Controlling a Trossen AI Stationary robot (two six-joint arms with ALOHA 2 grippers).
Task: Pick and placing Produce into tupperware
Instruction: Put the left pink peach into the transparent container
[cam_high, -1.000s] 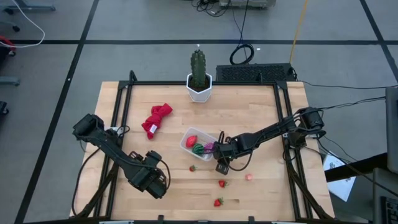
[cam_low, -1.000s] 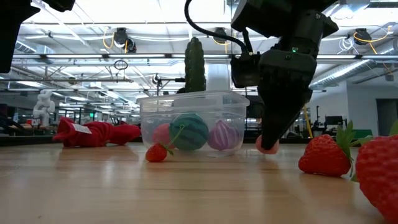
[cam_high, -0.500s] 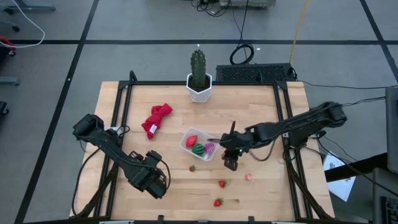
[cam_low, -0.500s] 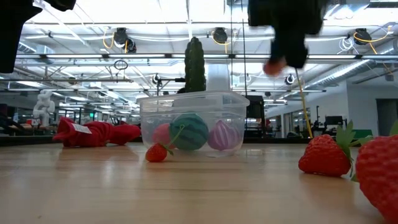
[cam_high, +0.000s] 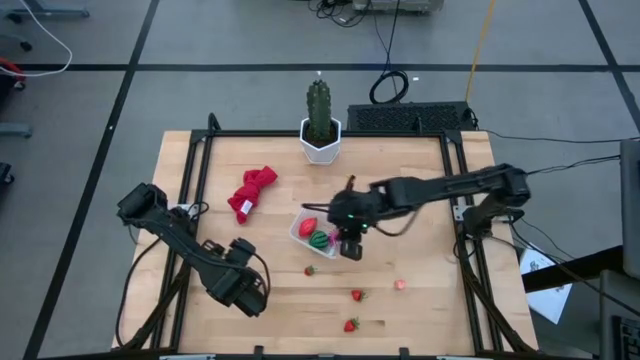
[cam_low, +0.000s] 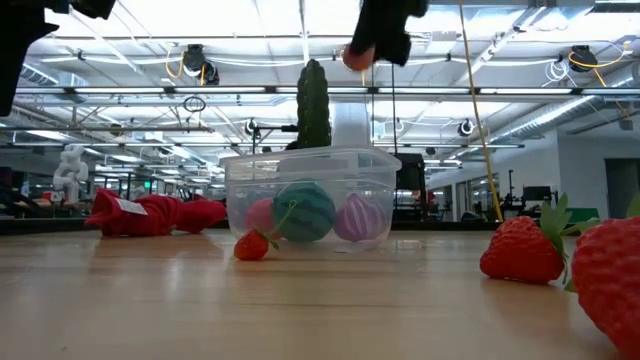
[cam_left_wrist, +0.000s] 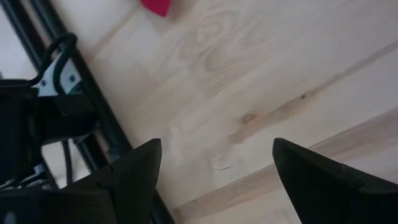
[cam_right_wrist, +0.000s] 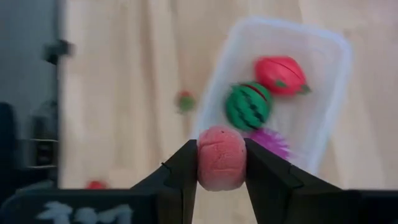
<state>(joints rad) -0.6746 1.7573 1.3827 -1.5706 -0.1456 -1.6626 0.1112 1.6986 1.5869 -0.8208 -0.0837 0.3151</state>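
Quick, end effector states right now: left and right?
Left end effector: open, empty, over bare table.
Right end effector: shut on pink piece, above the tupperware.

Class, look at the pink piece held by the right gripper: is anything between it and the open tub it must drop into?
Nothing visible blocks it. The right gripper holds the pink piece above the tupperware, whose top is open. Three toys already lie inside, leaving bare floor.
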